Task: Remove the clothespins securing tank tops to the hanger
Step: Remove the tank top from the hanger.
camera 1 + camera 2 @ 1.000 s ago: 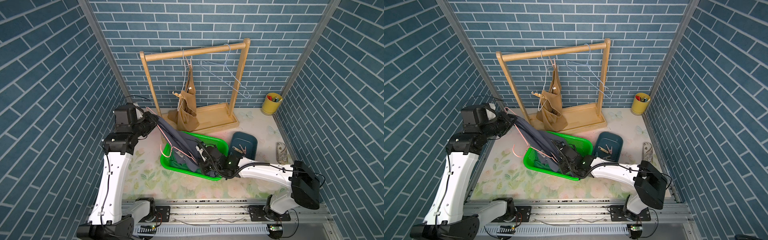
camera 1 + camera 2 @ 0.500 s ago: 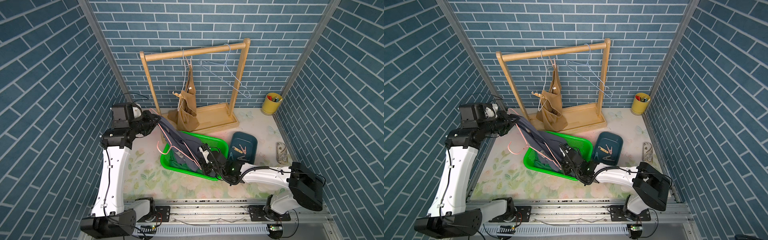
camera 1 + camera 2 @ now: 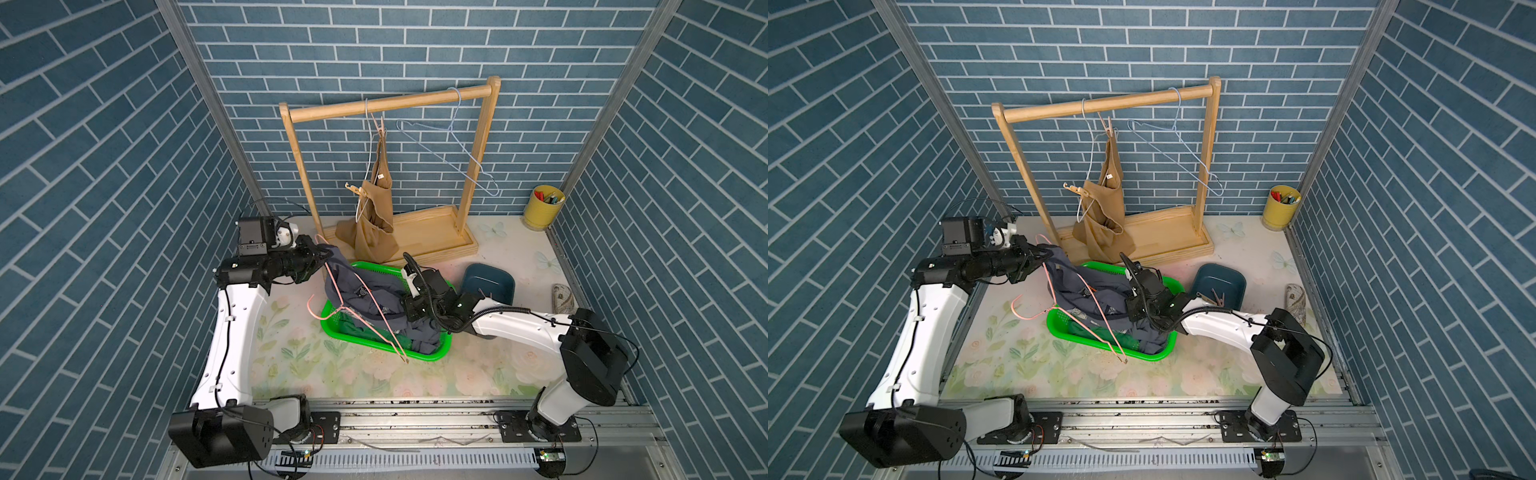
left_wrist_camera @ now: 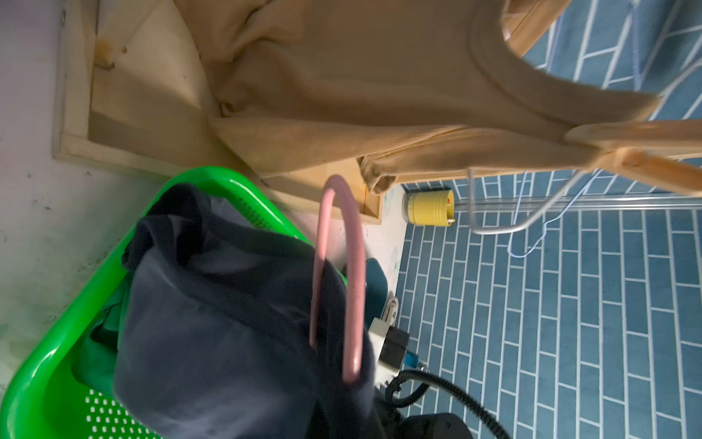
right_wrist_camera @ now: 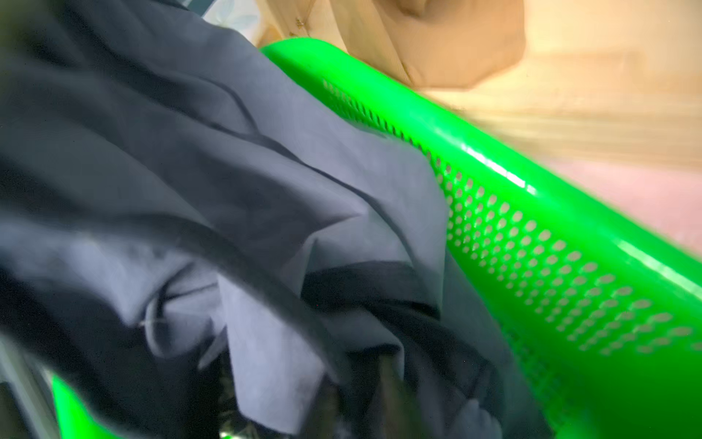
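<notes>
The left gripper point(image 3: 321, 254) was clamped shut on the thin pink wire hanger point(image 3: 353, 297), held up at the left over the perforated green plastic basket point(image 3: 332, 330). The limp grey-blue tank top point(image 3: 374, 293) sagged from it into the basket, apparently unpinned, over the green top point(image 4: 95, 357). The right gripper point(image 3: 406, 307) sat at that cloth, its jaws slightly open. A few clothespins point(image 3: 1214, 296) lay in the blue tray point(image 3: 1227, 276). Left to do: the ribbed tan tank top point(image 3: 376, 216) on the far rack, pinned by a pink clip point(image 3: 380, 126) and a wooden clip point(image 3: 356, 190).
</notes>
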Controlling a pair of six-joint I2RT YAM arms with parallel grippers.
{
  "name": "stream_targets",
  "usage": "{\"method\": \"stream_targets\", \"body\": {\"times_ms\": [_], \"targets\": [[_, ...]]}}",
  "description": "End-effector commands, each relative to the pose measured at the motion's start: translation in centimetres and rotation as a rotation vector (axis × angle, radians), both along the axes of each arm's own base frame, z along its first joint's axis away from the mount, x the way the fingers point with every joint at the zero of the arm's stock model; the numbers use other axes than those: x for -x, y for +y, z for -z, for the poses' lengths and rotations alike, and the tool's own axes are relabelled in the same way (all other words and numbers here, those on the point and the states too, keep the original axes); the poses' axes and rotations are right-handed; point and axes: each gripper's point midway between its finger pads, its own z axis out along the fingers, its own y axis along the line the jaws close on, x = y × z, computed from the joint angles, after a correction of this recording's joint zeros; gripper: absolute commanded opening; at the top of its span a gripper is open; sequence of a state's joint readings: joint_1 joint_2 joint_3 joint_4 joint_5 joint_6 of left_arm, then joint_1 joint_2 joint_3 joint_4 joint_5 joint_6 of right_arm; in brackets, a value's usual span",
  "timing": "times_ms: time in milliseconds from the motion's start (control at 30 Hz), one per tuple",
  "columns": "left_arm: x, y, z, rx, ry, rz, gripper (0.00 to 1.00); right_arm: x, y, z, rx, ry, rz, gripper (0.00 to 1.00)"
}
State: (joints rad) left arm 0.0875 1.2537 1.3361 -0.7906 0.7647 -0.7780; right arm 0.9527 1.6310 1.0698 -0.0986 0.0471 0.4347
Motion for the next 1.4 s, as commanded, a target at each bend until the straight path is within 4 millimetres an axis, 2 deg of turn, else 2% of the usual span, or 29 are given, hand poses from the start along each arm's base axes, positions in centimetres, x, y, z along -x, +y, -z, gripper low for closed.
{"method": "stream_targets", "body": {"times_ms": [0, 100, 167, 300, 400, 467, 567, 667, 733, 800, 967, 1033, 1167, 1233, 1367], "targets": [[-0.6, -0.6, 2.0, 0.024, 0.020, 0.065, 0.00, 1.8, -2.6, 1.7, 0.116, 0.095, -0.008, 0.44], [-1.1, -0.5, 2.9, 0.029, 0.028, 0.061, 0.00, 3.8, -4.2, -0.9, 0.089, 0.080, -0.033, 0.51], [-1.4, -0.3, 3.1, 0.018, 0.028, 0.050, 0.00, 5.9, -4.6, -3.3, 0.048, 0.056, -0.082, 0.54], [-1.9, 0.0, 3.4, 0.008, 0.025, 0.026, 0.00, 10.8, -3.0, -6.1, -0.045, 0.056, -0.241, 0.58], [-2.1, 0.1, 4.0, 0.017, 0.029, 0.014, 0.00, 12.6, -1.4, -7.0, -0.022, 0.025, -0.284, 0.58], [-2.1, 0.1, 4.5, 0.027, 0.034, 0.006, 0.00, 13.3, 0.0, -6.7, 0.000, 0.017, -0.311, 0.58], [-2.1, -0.2, 5.0, 0.052, 0.044, 0.012, 0.00, 13.3, 2.1, -5.5, 0.046, 0.021, -0.339, 0.58], [-2.0, -0.4, 5.0, 0.065, 0.047, 0.023, 0.00, 12.8, 3.4, -4.1, 0.098, 0.023, -0.340, 0.57], [-1.9, -0.5, 4.7, 0.065, 0.042, 0.027, 0.00, 12.6, 3.9, -3.4, 0.106, 0.029, -0.338, 0.54], [-2.0, -0.5, 4.5, 0.065, 0.036, 0.033, 0.00, 12.6, 4.1, -2.8, 0.113, 0.034, -0.335, 0.47], [-2.3, -0.5, 4.1, 0.068, 0.030, 0.030, 0.00, 12.3, 2.4, -1.8, 0.144, 0.035, -0.278, 0.24], [-2.4, -0.4, 4.2, 0.068, 0.032, 0.026, 0.00, 12.1, 1.3, -1.6, 0.145, 0.025, -0.243, 0.19], [-2.3, -0.2, 4.5, 0.062, 0.038, 0.000, 0.00, 10.9, -1.8, -1.3, 0.196, -0.054, -0.132, 0.19], [-2.1, 0.0, 4.9, 0.053, 0.045, -0.013, 0.00, 10.5, -3.0, -1.3, 0.217, -0.093, -0.093, 0.22], [-1.8, 0.1, 5.2, 0.055, 0.056, -0.025, 0.00, 10.1, -4.0, -1.3, 0.243, -0.150, -0.070, 0.31]]}}
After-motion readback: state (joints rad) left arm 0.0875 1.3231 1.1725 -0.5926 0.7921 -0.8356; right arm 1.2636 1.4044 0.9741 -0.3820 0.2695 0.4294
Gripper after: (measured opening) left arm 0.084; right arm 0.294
